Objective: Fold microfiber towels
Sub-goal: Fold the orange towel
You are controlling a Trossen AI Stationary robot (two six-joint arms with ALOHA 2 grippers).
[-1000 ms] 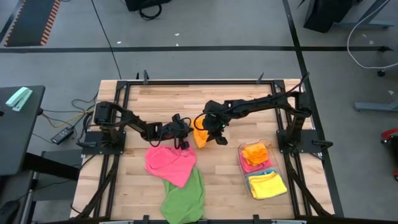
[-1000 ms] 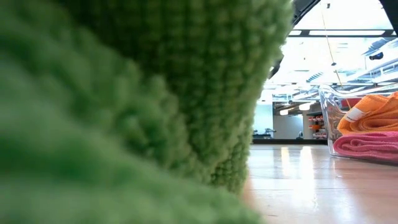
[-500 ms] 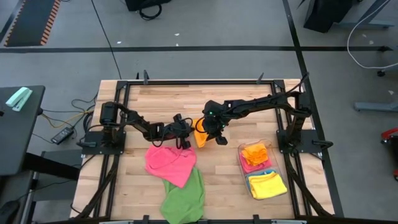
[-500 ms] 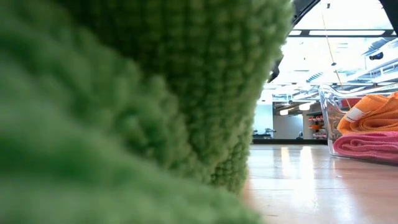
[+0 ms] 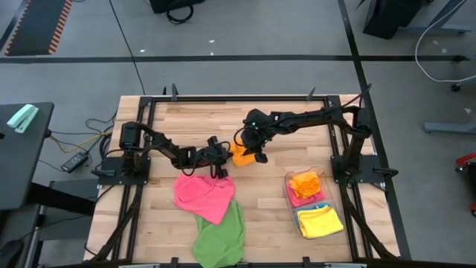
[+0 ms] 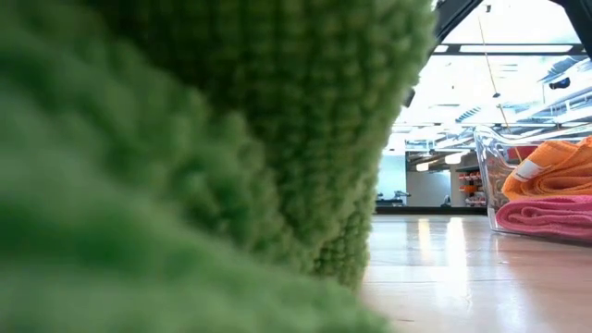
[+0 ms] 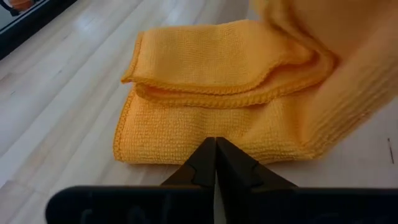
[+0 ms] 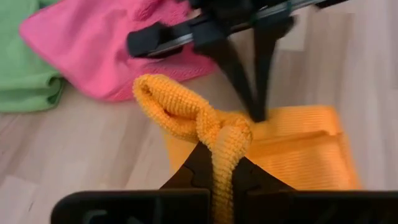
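Observation:
An orange microfiber towel (image 5: 241,155) lies partly folded on the wooden table's middle, its lower layers flat on the wood (image 7: 205,124). My left gripper (image 5: 222,158) comes at it from the left, shut, with its tips at the towel's edge (image 7: 216,144). My right gripper (image 5: 256,151) stands over the towel's right side, shut on a raised part of it (image 8: 216,163). A pink towel (image 5: 204,195) and a green towel (image 5: 221,234) lie crumpled nearer the front edge. The green towel (image 6: 185,166) fills most of the low view. My left gripper sets its shut fingertips (image 8: 256,112) on the flat lower layer of the orange towel, at its edge (image 7: 186,142), slanting down from the table's left. Whether a layer is caught between the tips I cannot tell. That part stays flat on the table. My right gripper pinches a bunched fold of the orange towel (image 8: 224,140) between its two fingers, slanting down from the table's right. Several layers loop out beyond the fingers (image 8: 168,99), lifted off the table. The rest of the towel (image 8: 298,149) lies below on the wood.
A clear plastic bin (image 5: 312,202) at the front right holds folded orange, pink and yellow towels; its wall (image 6: 486,176) shows in the low view. Black frame rails run round the table (image 5: 238,98). Bare wood lies behind the arms and between the towels and the bin.
My right gripper has gone toward the table's far edge, staying shut and carrying its fold of the orange towel over the flat part. The towel's visible patch has shifted farther back and grown shorter. The edge under my left gripper has stayed in place.

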